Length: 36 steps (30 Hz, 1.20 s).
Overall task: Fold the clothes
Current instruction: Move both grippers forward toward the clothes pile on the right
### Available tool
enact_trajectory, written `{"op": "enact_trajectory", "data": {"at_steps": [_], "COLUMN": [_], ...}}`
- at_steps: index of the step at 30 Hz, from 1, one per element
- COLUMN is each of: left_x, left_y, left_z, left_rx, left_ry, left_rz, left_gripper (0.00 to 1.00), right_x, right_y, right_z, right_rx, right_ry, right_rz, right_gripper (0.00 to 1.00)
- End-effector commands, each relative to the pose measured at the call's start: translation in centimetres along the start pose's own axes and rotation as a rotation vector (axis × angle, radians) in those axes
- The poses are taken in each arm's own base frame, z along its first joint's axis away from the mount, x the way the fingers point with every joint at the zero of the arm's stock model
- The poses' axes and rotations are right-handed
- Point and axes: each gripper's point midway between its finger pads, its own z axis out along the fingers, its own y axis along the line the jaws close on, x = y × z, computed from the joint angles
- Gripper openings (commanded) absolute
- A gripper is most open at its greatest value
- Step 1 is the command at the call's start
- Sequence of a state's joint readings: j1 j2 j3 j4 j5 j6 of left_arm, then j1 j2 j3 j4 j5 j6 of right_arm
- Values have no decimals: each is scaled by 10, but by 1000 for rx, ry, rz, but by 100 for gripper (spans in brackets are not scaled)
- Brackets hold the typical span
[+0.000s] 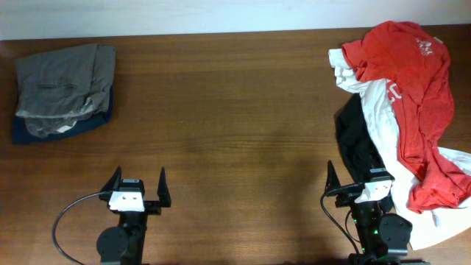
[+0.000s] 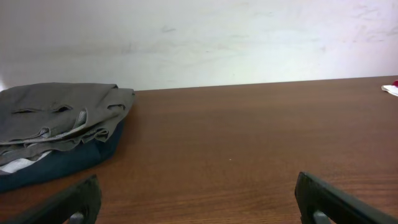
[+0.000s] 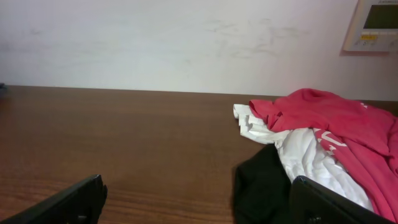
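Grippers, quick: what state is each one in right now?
Left gripper: open, holding nothing.
Right gripper: open, holding nothing; the clothes lie just ahead of it.

Most of the white T-shirt point(image 1: 384, 121) hidden under the red-orange T-shirt point(image 1: 419, 81), its near corner cut by the right edge, black garment point(image 1: 356, 140) partly covered, printed lettering too small to read.

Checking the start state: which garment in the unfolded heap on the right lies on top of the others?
The red-orange T-shirt: it drapes over the white T-shirt, while the black garment shows only at the white one's left edge.
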State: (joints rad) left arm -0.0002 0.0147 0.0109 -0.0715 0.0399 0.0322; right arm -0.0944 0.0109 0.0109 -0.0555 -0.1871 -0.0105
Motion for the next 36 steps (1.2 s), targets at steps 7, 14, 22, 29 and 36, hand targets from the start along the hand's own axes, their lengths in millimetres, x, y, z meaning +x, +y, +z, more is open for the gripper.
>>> {"op": "enact_trajectory", "data": {"at_steps": [7,14,22,29,36], "left_x": [1,-12,-54,-98,-131], "left_y": [2,-9,-11,-24,-39], "left_z": [0,-1,-4,9,51], "left_rx": [-11,52,77,164,269], "left_ry": [2,-50,-161,-109,38], "left_rz": [-11,-9,-61,-59,-76], "left_gripper": [99,99,99,99,99], "right_x": [-2,-17,-58,-124,-173], "right_y": [1,27,27,31,29], "right_z": [0,-3,-9,1,38], "right_rx": [-3,-151,-150,-187,-218], "right_ry": [-13,-77,-134,-111,44], "right_rz": [2,-16,-20,-11,32], "right_gripper": [99,99,99,99,99]}}
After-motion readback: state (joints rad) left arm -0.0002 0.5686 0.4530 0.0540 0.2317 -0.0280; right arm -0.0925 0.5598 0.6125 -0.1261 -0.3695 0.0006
